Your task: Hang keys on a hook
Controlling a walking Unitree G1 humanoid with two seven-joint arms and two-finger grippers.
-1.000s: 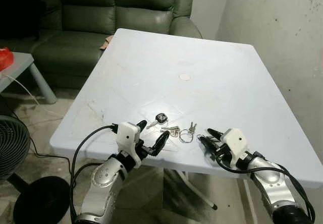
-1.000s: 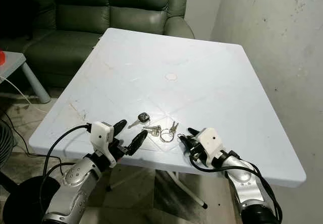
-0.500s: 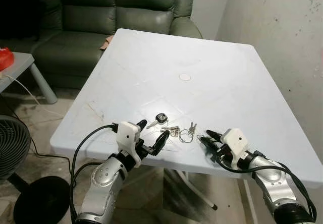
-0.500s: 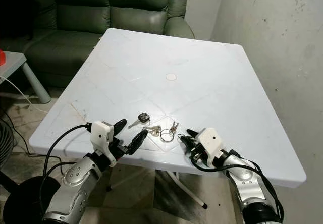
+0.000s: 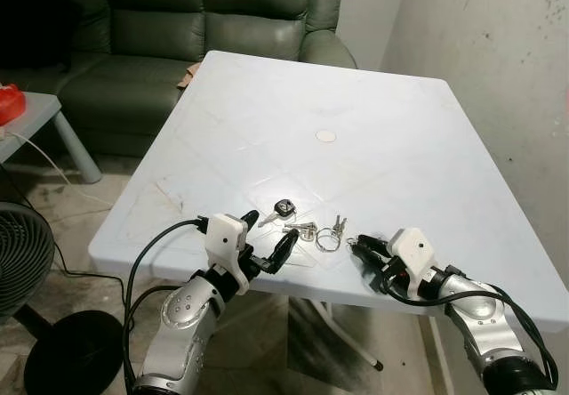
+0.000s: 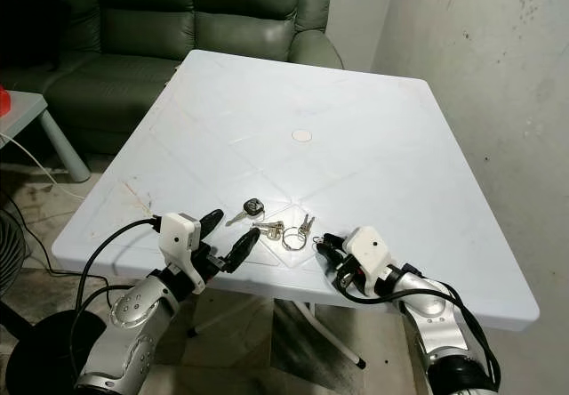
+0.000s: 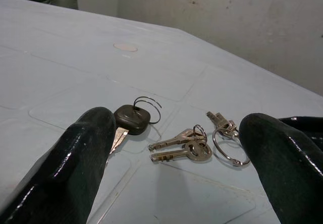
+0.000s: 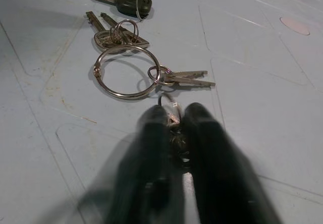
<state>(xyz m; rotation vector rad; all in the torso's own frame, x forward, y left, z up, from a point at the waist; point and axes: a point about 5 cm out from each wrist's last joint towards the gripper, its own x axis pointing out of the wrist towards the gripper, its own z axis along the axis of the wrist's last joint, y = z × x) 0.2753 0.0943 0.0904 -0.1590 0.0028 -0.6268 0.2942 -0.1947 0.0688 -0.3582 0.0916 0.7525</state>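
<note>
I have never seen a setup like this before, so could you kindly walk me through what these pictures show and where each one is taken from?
This is a humanoid robot with two silver arms, each ending in a pincer of two black fingers. Two pictures come from cameras in its head, looking down at a white plastic table. The other two come from cameras on its wrists, looking along the fingers.

On the table near the robot lie some keys: a black-headed key, silver keys and a large ring, the black-headed key apart with its own small ring.

The left pincer is open, its fingers spread just short of the keys and holding nothing. The right pincer is closed, its tips at a small ring at the near end of the group; the view is blurred, so I cannot tell whether it grips that ring.

Behind the table stands a green sofa.
</note>
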